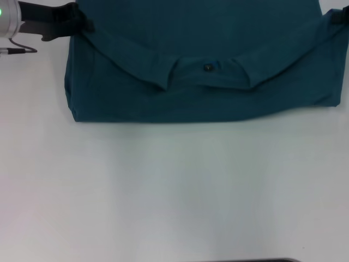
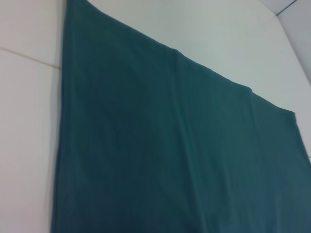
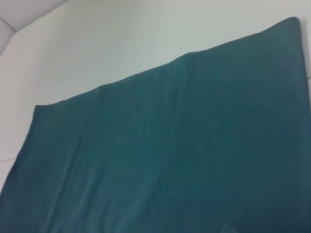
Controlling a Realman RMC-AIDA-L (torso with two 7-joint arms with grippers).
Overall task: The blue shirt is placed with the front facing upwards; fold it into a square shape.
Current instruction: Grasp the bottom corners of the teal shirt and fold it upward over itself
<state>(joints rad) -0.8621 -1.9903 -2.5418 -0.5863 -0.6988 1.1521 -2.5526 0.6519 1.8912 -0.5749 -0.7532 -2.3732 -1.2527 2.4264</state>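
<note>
Held up off the white table (image 1: 174, 191) by both my grippers, the blue shirt (image 1: 207, 103) fills the far part of my head view, from about ten o'clock across to two o'clock. I see it folded over on itself. Its near edge is a straight fold line that runs side to side. The collar sits in the middle, near twelve o'clock, and its small black neck tag (image 1: 208, 67) shows there as a dark dot. Two folded edges slope up from the collar, one toward ten o'clock and one toward two o'clock, like a wide letter V. I cannot see any letters on the cloth.

My left gripper (image 1: 82, 23) is at the shirt's far left corner, at about ten o'clock. It is dark, and it touches the cloth edge there. Its jaws are nearly closed, and they pinch the cloth.

My right gripper (image 1: 341, 15) is at the shirt's far right corner, at about two o'clock. Only a small dark bit of it shows at the frame edge, but its jaws pinch the cloth too.

My left wrist view shows plain teal cloth (image 2: 170, 155) over the white table (image 2: 29, 121). My right wrist view shows the same plain cloth (image 3: 170, 155) and table (image 3: 121, 43).
</note>
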